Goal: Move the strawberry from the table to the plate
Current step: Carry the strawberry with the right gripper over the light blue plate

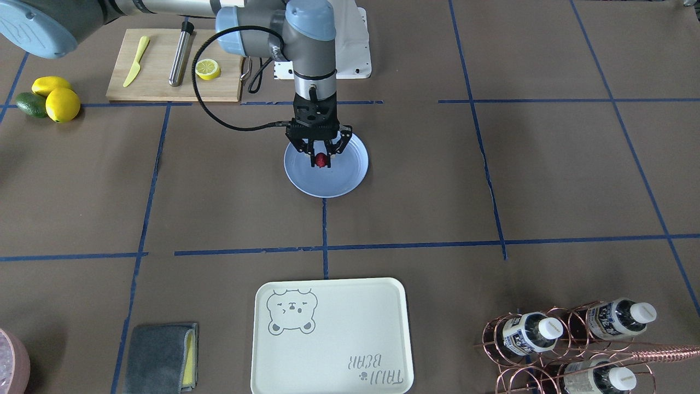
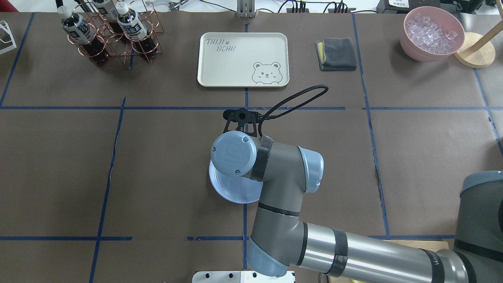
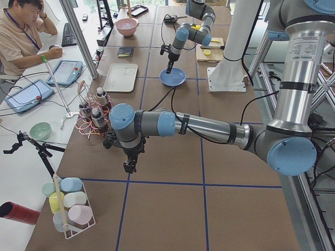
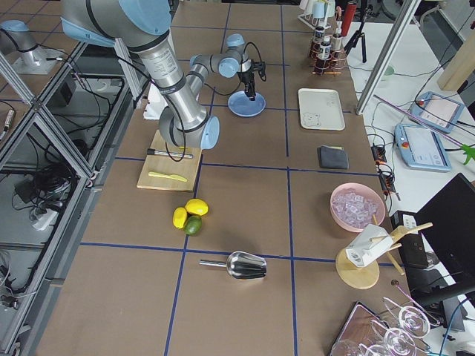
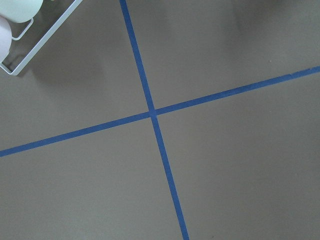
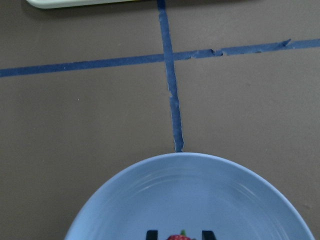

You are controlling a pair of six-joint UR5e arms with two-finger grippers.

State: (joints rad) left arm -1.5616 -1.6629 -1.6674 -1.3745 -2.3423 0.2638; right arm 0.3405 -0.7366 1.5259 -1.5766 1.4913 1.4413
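Observation:
The strawberry (image 1: 321,160), small and dark red, is over the middle of the light-blue plate (image 1: 350,180). My right gripper (image 1: 322,155) points steeply down over it, partly closed, one fingertip on each side of the berry. In the right wrist view a small gap shows between each fingertip (image 6: 151,234) and the strawberry (image 6: 180,237). In the overhead view the right arm hides the berry and part of the plate (image 2: 228,188). My left gripper (image 3: 128,167) hangs over bare brown table (image 1: 437,191) far from the plate, and I cannot tell its state.
A cream bear tray (image 1: 331,334) lies beyond the plate. A cutting board (image 1: 158,65) holds a lemon half (image 1: 208,69) and a yellow knife. Lemons (image 1: 62,104), a bottle rack (image 1: 569,345), a grey cloth (image 1: 158,355) and a pink ice bowl (image 2: 432,33) sit around the edges.

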